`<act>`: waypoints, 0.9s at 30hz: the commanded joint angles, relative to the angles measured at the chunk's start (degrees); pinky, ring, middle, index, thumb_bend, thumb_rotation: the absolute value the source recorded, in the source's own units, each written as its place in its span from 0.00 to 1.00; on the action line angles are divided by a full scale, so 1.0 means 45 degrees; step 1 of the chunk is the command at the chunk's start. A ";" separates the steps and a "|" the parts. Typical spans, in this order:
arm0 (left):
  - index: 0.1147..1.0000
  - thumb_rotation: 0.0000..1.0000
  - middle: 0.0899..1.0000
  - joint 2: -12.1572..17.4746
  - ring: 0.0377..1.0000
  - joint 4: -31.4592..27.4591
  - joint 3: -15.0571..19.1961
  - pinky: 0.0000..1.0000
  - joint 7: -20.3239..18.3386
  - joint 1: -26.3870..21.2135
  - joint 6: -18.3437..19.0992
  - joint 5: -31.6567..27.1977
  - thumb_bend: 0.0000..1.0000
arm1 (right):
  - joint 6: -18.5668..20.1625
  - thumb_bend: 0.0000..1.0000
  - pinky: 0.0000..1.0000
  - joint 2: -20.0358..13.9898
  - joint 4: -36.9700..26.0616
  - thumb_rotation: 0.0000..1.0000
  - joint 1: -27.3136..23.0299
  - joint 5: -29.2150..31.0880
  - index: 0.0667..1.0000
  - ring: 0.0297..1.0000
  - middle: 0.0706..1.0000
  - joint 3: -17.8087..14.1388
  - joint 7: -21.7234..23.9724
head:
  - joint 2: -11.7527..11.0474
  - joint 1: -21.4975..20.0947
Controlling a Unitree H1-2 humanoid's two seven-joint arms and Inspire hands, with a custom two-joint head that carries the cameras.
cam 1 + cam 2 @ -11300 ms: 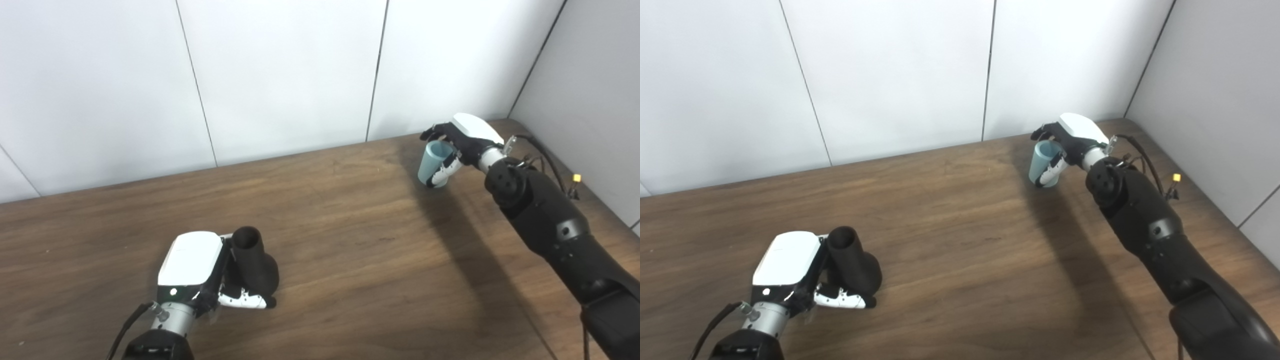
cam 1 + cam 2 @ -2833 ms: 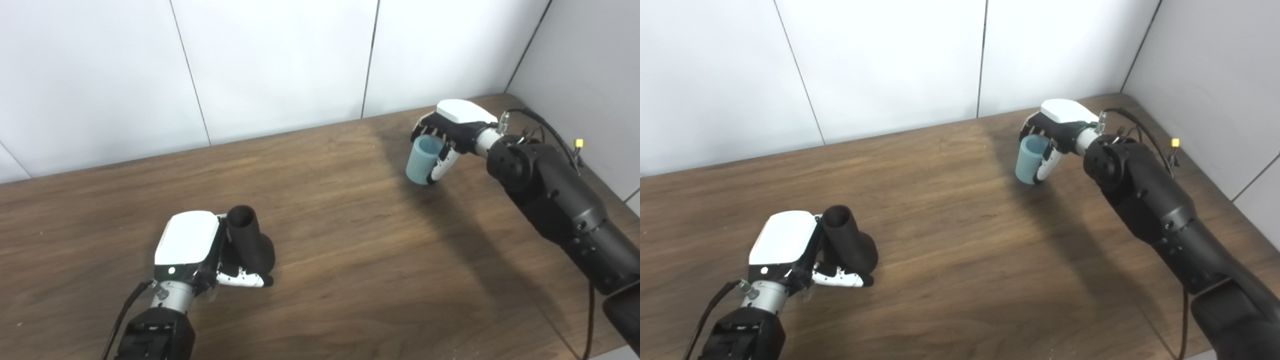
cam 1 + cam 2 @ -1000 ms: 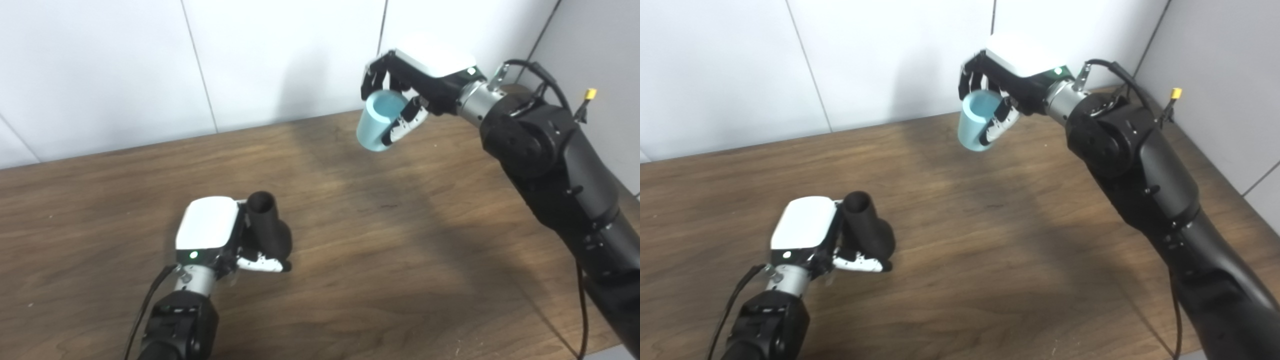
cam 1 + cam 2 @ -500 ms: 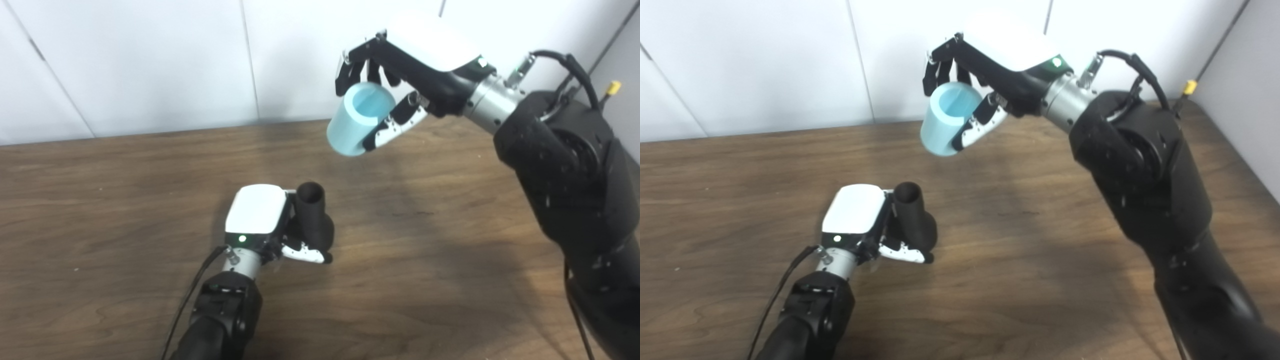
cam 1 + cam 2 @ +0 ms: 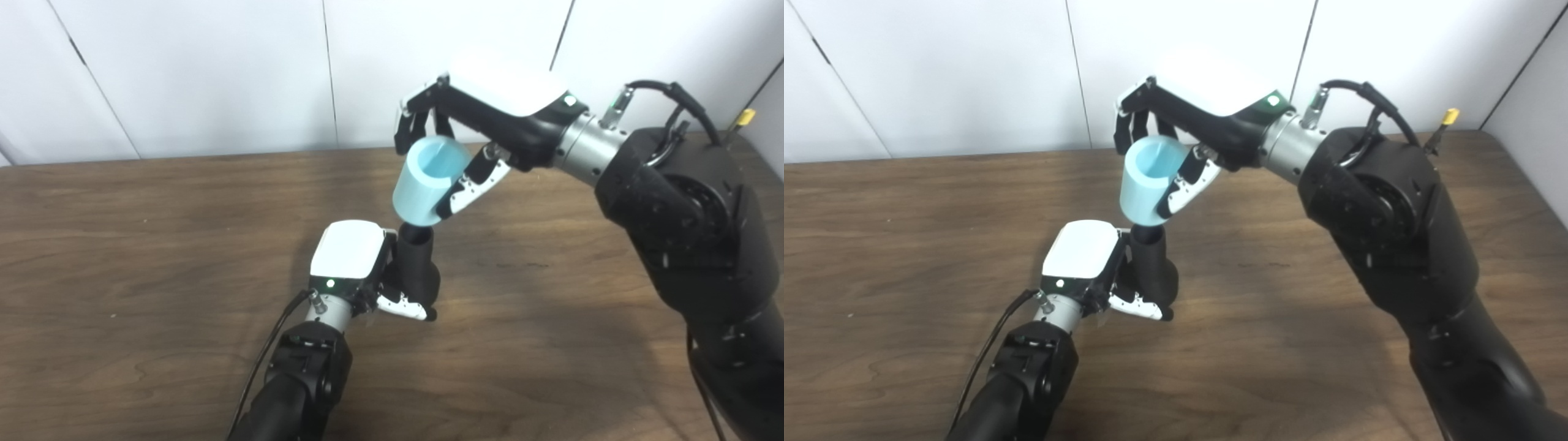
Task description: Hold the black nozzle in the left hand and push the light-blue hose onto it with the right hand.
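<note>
The black nozzle (image 5: 419, 263) stands upright on the wooden table, wide base down and narrow neck up, with my left hand (image 5: 358, 269) shut on it from its left side. A short light-blue hose piece (image 5: 424, 181), a hollow cylinder with its open end facing up, is held in my right hand (image 5: 490, 122), which is shut on it from above and behind. The hose's lower end sits right over the top of the nozzle's neck and hides the back of the rim; whether it has slid onto the neck I cannot tell.
A brown wooden table (image 5: 122, 257) spreads under both arms, backed by white wall panels (image 5: 184, 67). My right forearm (image 5: 1384, 202) reaches in from the right with a cable looping over the wrist. A grey side wall stands at the far right.
My right hand has carried the light-blue hose down and left until its lower end meets the nozzle's top. The view has also shifted; the left hand keeps its hold on the nozzle.
</note>
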 commanded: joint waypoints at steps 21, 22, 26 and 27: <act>0.42 0.00 0.42 -0.0220 0.47 -0.0260 -0.0172 0.36 -0.0376 -0.0402 0.0074 0.0310 0.53 | 0.0216 0.51 0.32 -0.0311 -0.0020 0.00 0.0004 0.0059 0.48 0.35 0.45 -0.0117 0.0714 | 0.0235 -0.0138; 0.42 0.00 0.42 -0.0224 0.46 -0.0269 -0.0179 0.36 -0.0410 -0.0409 0.0090 0.0348 0.53 | 0.0250 0.51 0.33 -0.0291 -0.0022 0.00 0.0017 0.0051 0.47 0.35 0.46 -0.0109 0.0745 | 0.0244 -0.0132; 0.42 0.00 0.42 -0.0255 0.46 -0.0289 -0.0167 0.36 -0.0380 -0.0398 0.0107 0.0377 0.53 | 0.0155 0.52 0.39 -0.0190 0.0070 0.00 0.0080 0.0018 0.46 0.36 0.47 -0.0073 0.0658 | 0.0283 -0.0135; 0.42 0.00 0.42 -0.0254 0.46 -0.0284 -0.0169 0.36 -0.0339 -0.0394 0.0095 0.0381 0.53 | 0.0114 0.52 0.40 -0.0172 0.0105 0.00 0.0087 0.0020 0.46 0.35 0.46 -0.0068 0.0629 | 0.0280 -0.0134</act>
